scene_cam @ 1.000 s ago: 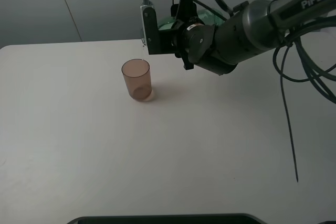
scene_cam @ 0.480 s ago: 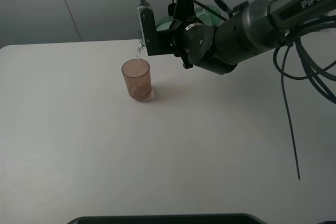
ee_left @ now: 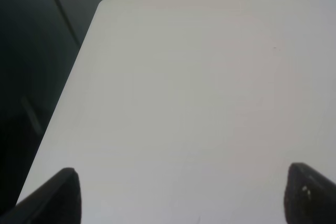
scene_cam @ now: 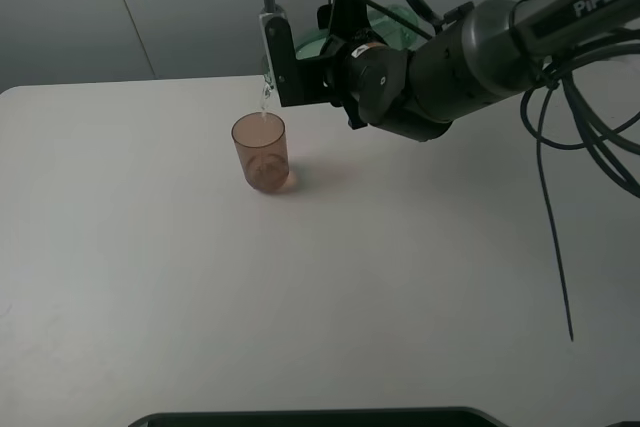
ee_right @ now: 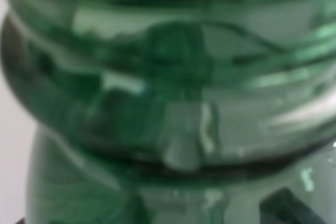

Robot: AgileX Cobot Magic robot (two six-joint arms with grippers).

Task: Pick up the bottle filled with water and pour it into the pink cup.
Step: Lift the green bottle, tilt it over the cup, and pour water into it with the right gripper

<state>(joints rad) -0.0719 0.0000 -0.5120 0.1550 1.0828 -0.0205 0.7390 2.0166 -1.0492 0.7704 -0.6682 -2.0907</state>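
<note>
Water (scene_cam: 265,99) is running in a thin stream from the bottle (scene_cam: 393,19), which the right hand (scene_cam: 330,62) is gripping tightly and tilting in the air, and it is dropping into the pink cup (scene_cam: 261,152) that is standing upright on the tabletop (scene_cam: 150,277) just under the bottle's mouth. Seen from the right wrist, the green ribbed body of the bottle is filling the whole picture, close and blurred. The left hand (ee_left: 186,198) is hanging over a bare part of the tabletop near its corner, with its fingers (ee_left: 63,195) standing wide apart and holding nothing.
</note>
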